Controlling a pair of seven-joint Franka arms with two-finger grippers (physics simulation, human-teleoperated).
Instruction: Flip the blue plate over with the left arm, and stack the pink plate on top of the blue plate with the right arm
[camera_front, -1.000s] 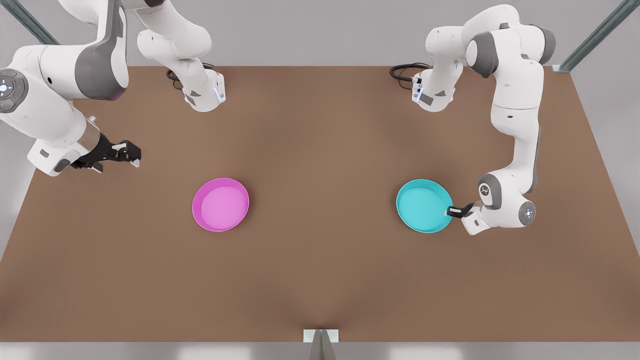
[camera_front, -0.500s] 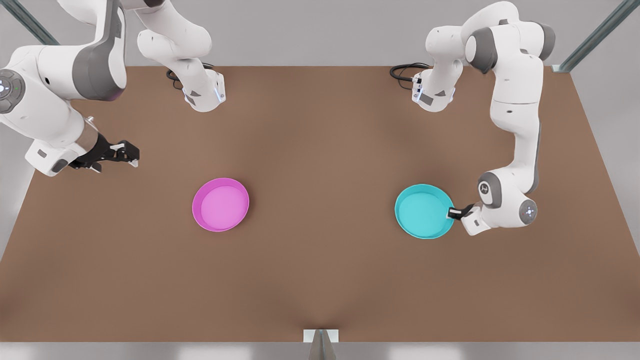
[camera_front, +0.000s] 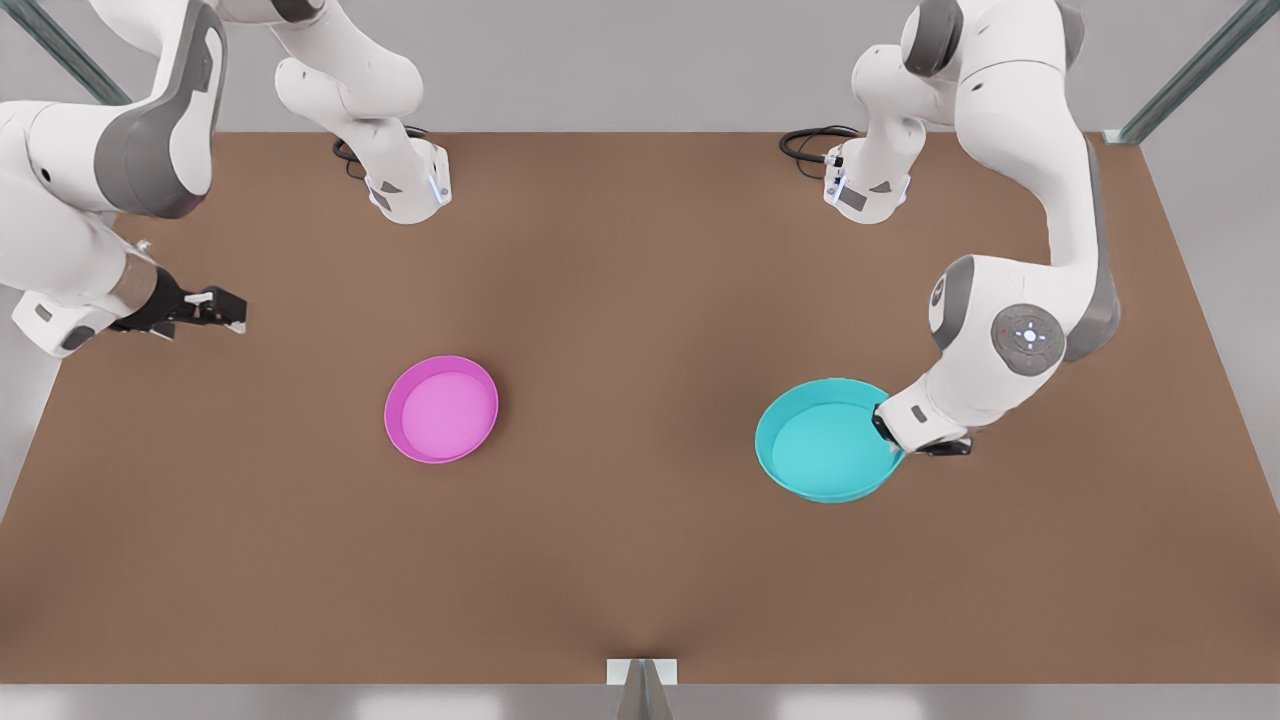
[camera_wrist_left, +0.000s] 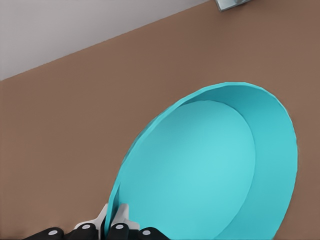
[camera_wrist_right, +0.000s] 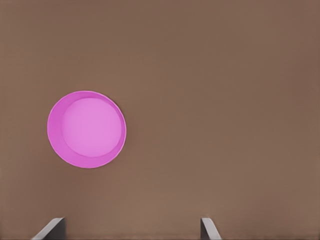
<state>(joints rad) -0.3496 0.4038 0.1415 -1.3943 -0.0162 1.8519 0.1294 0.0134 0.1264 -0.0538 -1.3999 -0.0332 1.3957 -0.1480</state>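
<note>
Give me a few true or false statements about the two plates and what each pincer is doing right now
1. The left pincer is shut on the blue plate's rim. True.
2. The blue plate lies upside down. False: its hollow faces up, one side raised where the pincer holds it.
3. The pink plate is stacked on the blue one. False: it sits alone on the table, apart from it.
4. The right pincer grips the pink plate. False: it hangs open and empty near the table's edge at the front view's left.
5. The pink plate is right side up. True.
</note>
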